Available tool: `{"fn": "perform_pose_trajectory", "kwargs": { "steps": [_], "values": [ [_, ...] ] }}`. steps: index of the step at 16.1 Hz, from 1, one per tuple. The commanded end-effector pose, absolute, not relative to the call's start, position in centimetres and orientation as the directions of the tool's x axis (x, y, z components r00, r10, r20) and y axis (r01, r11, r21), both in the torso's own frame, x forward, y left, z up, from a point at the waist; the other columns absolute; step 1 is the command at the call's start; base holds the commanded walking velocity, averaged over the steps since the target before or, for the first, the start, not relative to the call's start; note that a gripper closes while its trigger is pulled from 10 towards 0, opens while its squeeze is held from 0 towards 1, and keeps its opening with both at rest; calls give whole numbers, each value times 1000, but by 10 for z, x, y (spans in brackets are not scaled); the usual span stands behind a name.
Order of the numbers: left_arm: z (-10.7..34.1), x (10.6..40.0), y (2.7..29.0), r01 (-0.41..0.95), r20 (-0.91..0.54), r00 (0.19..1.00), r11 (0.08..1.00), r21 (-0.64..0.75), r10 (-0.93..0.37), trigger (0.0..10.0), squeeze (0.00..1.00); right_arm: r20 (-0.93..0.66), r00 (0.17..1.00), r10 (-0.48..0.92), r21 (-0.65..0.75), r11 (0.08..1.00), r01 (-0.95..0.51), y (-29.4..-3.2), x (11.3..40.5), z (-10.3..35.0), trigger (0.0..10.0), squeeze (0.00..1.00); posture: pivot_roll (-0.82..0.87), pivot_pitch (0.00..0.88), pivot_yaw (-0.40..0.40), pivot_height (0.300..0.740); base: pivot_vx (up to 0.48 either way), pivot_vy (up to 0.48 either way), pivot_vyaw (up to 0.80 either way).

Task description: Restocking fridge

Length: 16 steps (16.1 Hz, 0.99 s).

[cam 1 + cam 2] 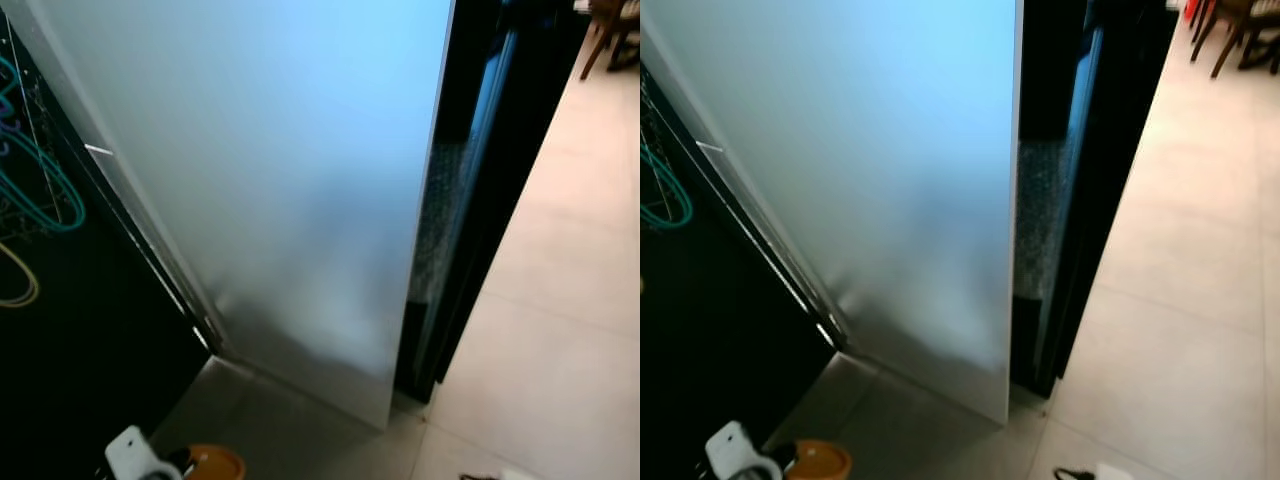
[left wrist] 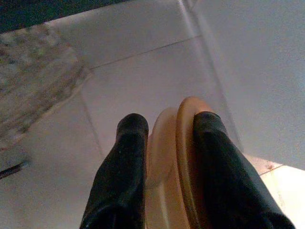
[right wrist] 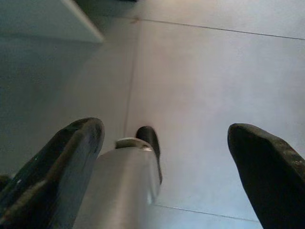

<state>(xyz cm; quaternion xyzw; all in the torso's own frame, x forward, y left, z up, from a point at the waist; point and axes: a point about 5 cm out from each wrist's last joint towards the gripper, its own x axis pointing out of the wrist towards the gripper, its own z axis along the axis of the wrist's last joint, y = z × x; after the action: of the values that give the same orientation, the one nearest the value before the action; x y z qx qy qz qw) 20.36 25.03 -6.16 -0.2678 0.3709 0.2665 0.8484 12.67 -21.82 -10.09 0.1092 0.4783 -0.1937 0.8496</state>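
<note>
Fridge door unlabelled, left gripper clamping orange lid

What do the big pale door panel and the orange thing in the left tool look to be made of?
Door panel: probably brushed or satin metal, given its smooth silvery surface with a soft, blurred sheen. Orange thing, clamped between the left tool's fingers: looks like smooth moulded plastic, with an even colour and a rounded rim, perhaps a lid.
</note>
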Motion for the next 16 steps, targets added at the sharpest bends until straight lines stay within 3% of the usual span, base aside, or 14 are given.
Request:
{"fn": "perform_pose_trajectory", "kwargs": {
  "steps": [1,3,4,6,7,9,11,14,16],
  "values": [
    [-63,200,251,-650,-780,572,720,-243,253,10000,0,-842,480,-248,8,882,471,-218,129,-100,10000,0,-1,0,69,740,0,0,0],
    [-64,199,251,-655,-781,570,716,-243,255,10000,0,-800,501,-329,24,818,575,-220,129,-97,10000,0,-6,0,71,740,0,0,0],
    [-64,199,251,-658,-783,567,713,-242,258,10000,0,-773,527,-354,5,827,562,-223,131,-95,10000,0,-13,0,67,740,0,0,0],
    [-65,198,251,-662,-784,563,710,-240,260,10000,0,-655,645,-394,-38,869,493,-255,175,-67,10000,0,-14,0,62,740,0,0,0],
    [-65,197,251,-661,-786,561,712,-237,260,10000,0,-537,718,-443,31,840,541,-277,209,-39,10000,0,-15,0,59,740,0,0,0],
    [-65,197,251,-670,-783,564,701,-247,263,10000,0,-372,829,-418,37,885,463,-286,241,-6,10000,0,-21,0,53,740,0,0,0],
    [-66,196,251,-674,-781,565,695,-251,267,10000,0,-221,921,-320,25,942,334,-271,267,20,10000,0,-26,0,49,740,0,0,0],
    [-66,194,251,-676,-781,566,691,-255,266,10000,0,-72,978,-194,89,976,200,-221,291,51,10000,0,-29,0,38,740,0,0,0],
    [-66,194,251,-682,-777,569,682,-262,271,10000,0,21,982,-187,81,979,185,-198,297,71,10000,0,-21,0,33,740,0,0,0]
  ]
}}
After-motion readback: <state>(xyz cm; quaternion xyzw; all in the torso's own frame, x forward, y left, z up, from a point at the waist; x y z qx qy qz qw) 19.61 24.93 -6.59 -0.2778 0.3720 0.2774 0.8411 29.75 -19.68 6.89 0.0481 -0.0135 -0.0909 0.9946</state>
